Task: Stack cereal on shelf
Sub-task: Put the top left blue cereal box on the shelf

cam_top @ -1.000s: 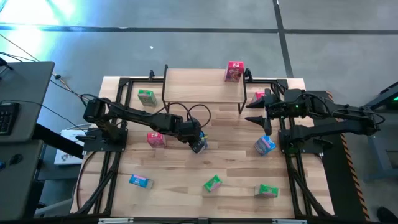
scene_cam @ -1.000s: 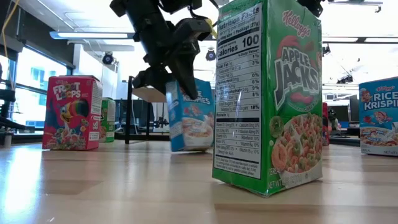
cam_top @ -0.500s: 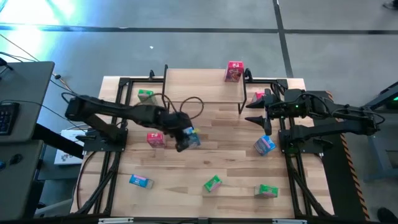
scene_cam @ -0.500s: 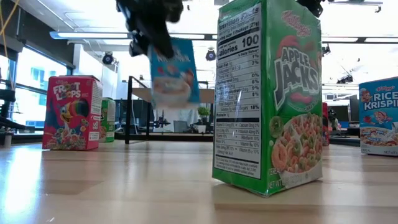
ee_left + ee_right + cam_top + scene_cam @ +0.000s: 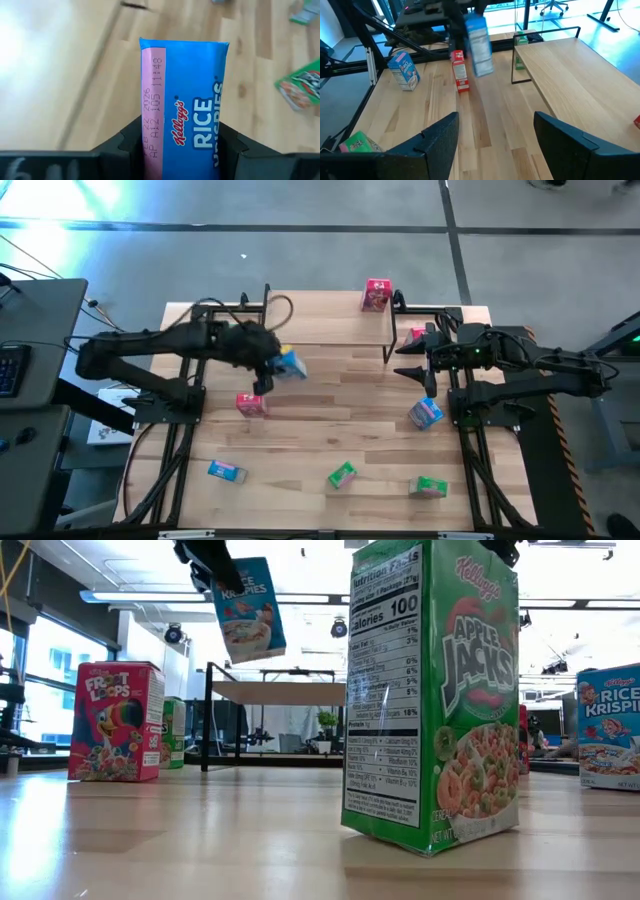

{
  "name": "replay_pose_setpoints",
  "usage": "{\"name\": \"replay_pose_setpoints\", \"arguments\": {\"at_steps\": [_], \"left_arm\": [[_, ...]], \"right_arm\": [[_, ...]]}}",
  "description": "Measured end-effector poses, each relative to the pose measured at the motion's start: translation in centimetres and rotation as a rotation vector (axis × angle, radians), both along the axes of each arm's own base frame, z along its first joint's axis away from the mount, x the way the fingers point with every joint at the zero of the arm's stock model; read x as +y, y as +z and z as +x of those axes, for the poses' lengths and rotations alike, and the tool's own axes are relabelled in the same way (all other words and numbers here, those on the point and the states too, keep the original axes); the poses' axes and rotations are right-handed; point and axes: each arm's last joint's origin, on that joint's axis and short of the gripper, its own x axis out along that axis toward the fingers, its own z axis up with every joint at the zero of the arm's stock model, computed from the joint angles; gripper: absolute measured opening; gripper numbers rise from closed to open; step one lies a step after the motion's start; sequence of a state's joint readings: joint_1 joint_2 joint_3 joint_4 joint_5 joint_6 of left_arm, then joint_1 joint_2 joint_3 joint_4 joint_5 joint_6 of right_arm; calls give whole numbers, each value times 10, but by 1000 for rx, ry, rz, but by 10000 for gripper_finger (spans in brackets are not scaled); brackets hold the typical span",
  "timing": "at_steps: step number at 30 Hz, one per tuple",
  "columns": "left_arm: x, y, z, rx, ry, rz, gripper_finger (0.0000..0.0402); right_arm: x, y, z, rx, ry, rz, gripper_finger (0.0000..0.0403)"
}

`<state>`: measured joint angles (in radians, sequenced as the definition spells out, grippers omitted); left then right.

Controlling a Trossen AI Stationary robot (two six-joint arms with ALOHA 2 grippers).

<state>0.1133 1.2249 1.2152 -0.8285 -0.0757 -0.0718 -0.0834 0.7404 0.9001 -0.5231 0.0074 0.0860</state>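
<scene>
A blue cereal box (image 5: 291, 365) hangs in the air in front of the shelf's left end, with my left gripper (image 5: 276, 368) shut on it. In the low view the blue box (image 5: 247, 608) is higher than the shelf (image 5: 290, 692). The shelf (image 5: 320, 320), a light plank on black legs, stands at the table's far side. One pink-red box (image 5: 377, 295) stands upright on its right end. My right gripper (image 5: 495, 140) waits open near the shelf's right front corner, with nothing between its fingers. My left gripper pinches the blue box between its two fingers on two opposite sides (image 5: 148, 150), at the end nearest the wrist. The fingers slant down from the table's left. The box reaches out beyond them, tilted and lifted clear of the table.
Loose boxes on the table: pink-red (image 5: 250, 403), blue (image 5: 226, 471), green (image 5: 342, 474), green (image 5: 430, 485), blue (image 5: 425, 413), and pink-red (image 5: 417, 335) by the right arm. A green box (image 5: 520, 47) stands beside the shelf's left end. The plank is bare left of the pink-red box.
My left gripper has gone up and toward the table's far left, toward the shelf's left end, and its wrist has rolled. The blue box has come off the table with it, turned about, and now hangs above shelf height.
</scene>
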Motion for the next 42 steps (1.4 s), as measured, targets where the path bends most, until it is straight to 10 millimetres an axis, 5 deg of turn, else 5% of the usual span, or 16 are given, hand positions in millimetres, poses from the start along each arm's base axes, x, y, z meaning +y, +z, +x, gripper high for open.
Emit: {"name": "replay_pose_setpoints", "arguments": {"at_steps": [17,42], "left_arm": [[76,64,-16,80,50,319,143],[182,63,14,292,-100,376,143]], "right_arm": [[0,0,0,4,0,0,250],[0,0,0,4,0,0,250]]}}
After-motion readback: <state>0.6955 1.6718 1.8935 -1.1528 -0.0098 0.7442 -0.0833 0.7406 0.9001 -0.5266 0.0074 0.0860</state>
